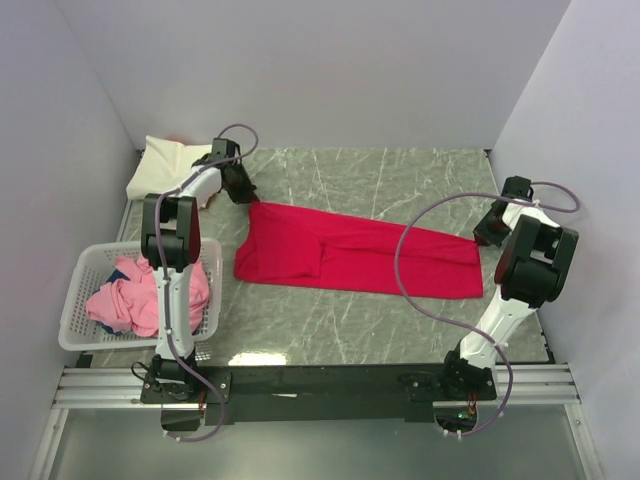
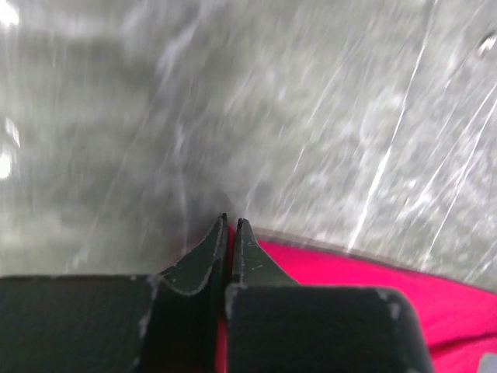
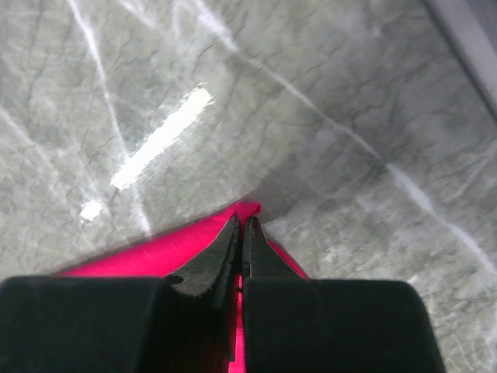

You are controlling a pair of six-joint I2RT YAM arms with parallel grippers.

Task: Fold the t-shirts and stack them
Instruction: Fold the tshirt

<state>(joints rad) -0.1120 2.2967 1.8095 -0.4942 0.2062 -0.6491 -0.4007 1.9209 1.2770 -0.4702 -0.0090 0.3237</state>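
Observation:
A crimson red t-shirt (image 1: 350,255) lies folded lengthwise into a long band across the marble table. My left gripper (image 1: 245,192) is at its far left corner, shut on the red cloth (image 2: 365,280), with a strip of red showing between the jaws. At the band's far right corner my right gripper (image 1: 485,235) is shut on the red cloth (image 3: 155,249), and a small fold pokes out past the fingertips. A cream-white t-shirt (image 1: 165,165) sits folded at the back left. Light pink t-shirts (image 1: 135,295) are bunched in the basket.
The white lattice basket (image 1: 80,325) stands at the left edge beside the left arm's base. Grey walls close in the table on the left, back and right. The right arm's purple cable (image 1: 415,290) loops over the shirt's right part.

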